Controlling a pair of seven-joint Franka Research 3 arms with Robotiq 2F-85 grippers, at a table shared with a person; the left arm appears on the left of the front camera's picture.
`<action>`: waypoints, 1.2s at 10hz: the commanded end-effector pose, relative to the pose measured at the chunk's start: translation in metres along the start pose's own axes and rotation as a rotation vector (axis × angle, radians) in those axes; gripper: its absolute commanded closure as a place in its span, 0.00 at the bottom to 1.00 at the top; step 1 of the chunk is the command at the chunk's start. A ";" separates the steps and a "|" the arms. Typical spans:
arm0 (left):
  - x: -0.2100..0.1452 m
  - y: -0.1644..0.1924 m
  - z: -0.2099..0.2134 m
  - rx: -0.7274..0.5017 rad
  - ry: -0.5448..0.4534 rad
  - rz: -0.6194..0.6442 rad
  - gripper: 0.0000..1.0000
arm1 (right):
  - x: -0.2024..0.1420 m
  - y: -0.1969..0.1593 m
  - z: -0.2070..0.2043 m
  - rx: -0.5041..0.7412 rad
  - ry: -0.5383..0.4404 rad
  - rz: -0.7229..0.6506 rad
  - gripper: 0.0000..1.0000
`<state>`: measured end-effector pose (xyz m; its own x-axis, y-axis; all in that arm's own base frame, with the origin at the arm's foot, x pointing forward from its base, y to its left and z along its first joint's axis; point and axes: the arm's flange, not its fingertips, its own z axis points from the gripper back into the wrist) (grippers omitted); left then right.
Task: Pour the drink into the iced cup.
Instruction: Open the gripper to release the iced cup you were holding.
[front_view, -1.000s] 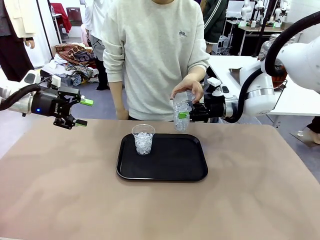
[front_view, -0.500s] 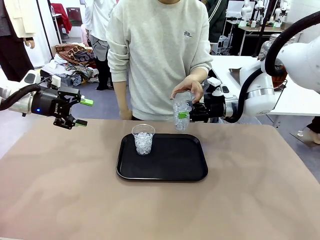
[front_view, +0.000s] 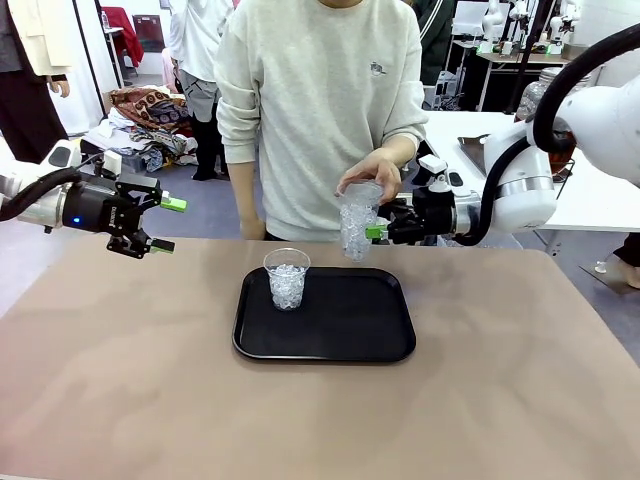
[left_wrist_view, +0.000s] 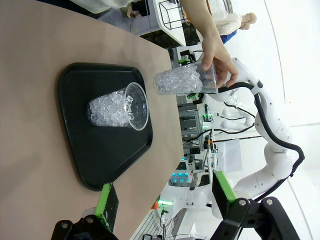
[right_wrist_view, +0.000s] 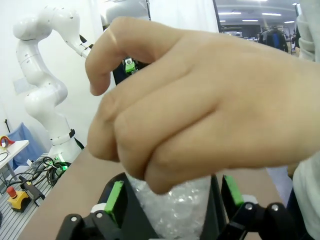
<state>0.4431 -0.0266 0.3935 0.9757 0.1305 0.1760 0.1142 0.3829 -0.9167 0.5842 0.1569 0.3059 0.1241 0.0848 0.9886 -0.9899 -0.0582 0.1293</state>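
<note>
The table (front_view: 120, 380) runs bare and tan up to the black tray (front_view: 350, 330), which lies at its middle. On the tray's far left corner stands the iced cup (front_view: 287, 280), a clear plastic tumbler, upright and mostly filled with clear ice cubes.

Well to the left of the tray, about level with its far edge, the left gripper (front_view: 168, 224) hovers above the table. Its green-padded fingers are spread wide with nothing between them. In its wrist view, the tray and the iced cup lie ahead, apart from the fingertips.

Above the tray's far edge and to the right of the iced cup, a second cup (front_view: 352, 228) hangs in the air, slightly tilted and packed with clear ice. The person's hand (front_view: 372, 172) grips it from above, around the rim.

The right gripper (front_view: 372, 232) reaches in from the tray's right at the height of this cup. In its wrist view, its two fingers stand one on each side of the cup's lower part, below the hand. I cannot tell whether the pads press the cup wall or only flank it.

Beyond the tray, at the table's far side, stands the person (front_view: 320, 100) in a pale sweatshirt.
</note>
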 end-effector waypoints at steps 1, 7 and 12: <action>0.000 0.000 0.000 -0.001 -0.002 -0.002 0.00 | 0.001 0.004 0.013 -0.042 0.000 -0.014 0.00; 0.000 0.000 0.000 -0.001 -0.002 -0.002 0.00 | -0.014 0.035 0.083 -0.102 -0.021 -0.025 0.00; 0.000 0.000 0.000 -0.001 -0.002 -0.002 0.00 | -0.032 0.089 0.096 -0.065 -0.015 0.038 0.00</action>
<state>0.4430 -0.0265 0.3935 0.9757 0.1308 0.1760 0.1140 0.3829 -0.9167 0.5116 0.0579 0.2902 0.1150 0.0676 0.9911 -0.9932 0.0275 0.1133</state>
